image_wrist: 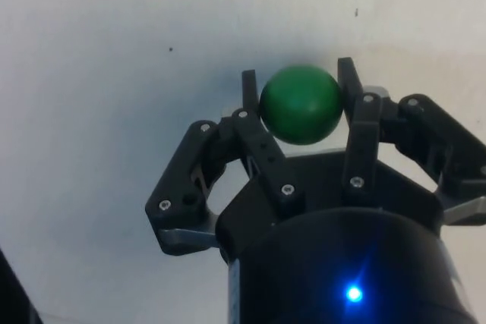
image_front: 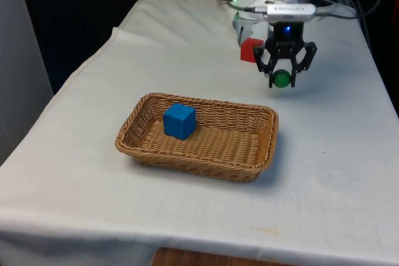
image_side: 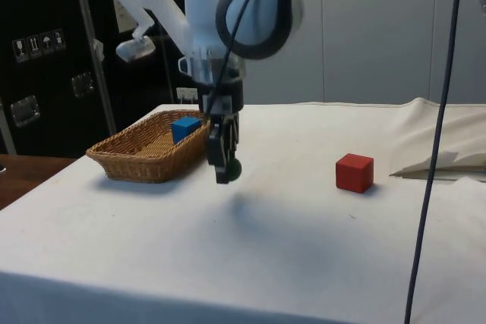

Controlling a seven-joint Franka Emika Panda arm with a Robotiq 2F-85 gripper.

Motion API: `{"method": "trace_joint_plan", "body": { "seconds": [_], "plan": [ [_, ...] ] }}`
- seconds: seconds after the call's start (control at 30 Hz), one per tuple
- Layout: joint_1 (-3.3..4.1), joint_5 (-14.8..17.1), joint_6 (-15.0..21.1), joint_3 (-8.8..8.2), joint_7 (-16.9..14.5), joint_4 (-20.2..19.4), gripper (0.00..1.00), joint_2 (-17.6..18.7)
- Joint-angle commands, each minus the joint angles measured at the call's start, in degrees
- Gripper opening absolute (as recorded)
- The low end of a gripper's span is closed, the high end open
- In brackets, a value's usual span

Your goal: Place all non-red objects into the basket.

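Nearest, low in the front frame's centre, one wicker basket holds one blue cube. Beyond it, right of centre, the pincer grips one green ball above the surface. Farthest sits one red cube. The round ball could slip from the fingertips if jolted and roll away.

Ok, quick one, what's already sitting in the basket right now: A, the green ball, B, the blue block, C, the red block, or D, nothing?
B: the blue block lies inside the basket, while the gripper holds the green ball above the cloth and the red block sits on the table.
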Motion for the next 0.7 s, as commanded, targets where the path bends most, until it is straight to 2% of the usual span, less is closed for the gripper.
{"method": "trace_joint_plan", "body": {
  "seconds": [0.0, 0.1, 0.13, 0.33, 0.37, 0.4, 0.63, 0.67],
  "plan": [
    [0.11, -0.5, -0.8, -0.34, 0.1, 0.0, 0.00, -0.7],
    [0.00, -0.1, -1.3, -0.29, -0.2, 0.0, 0.00, -1.4],
    [0.11, -0.7, -2.5, -0.74, -0.2, -0.1, 0.00, -2.6],
    [0.17, -1.4, -4.6, -1.43, -0.1, -0.1, 0.00, -5.0],
    [0.00, -0.5, -4.1, -1.03, -0.6, 0.0, 0.00, -4.8],
    [0.17, -1.5, -4.9, -1.55, -0.1, -0.1, 0.00, -5.3],
    [0.00, -1.9, -8.9, -2.58, -0.2, 0.1, 0.00, -9.7],
    [0.00, -1.2, -8.1, -2.29, -0.6, 0.0, 0.00, -9.2]
  ]
}}
